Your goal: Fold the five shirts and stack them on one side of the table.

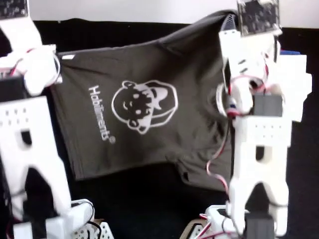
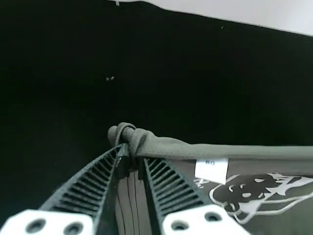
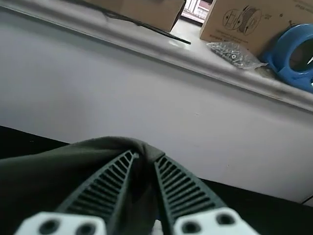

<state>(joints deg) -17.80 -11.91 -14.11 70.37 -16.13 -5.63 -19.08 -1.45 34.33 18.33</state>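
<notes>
A dark grey shirt with a white cartoon face print hangs stretched between the two arms above the black table. My left gripper is shut on a bunched corner of the shirt, near its white label. In the high view this corner sits by the left arm. My right gripper is shut on another fold of the shirt, held high at the far right of the table. The shirt's lower edge droops toward the table.
A white wall runs behind the table. Above it a ledge holds cardboard boxes, a small bag of screws and a blue tape roll. The white arm bases stand at the front left and right.
</notes>
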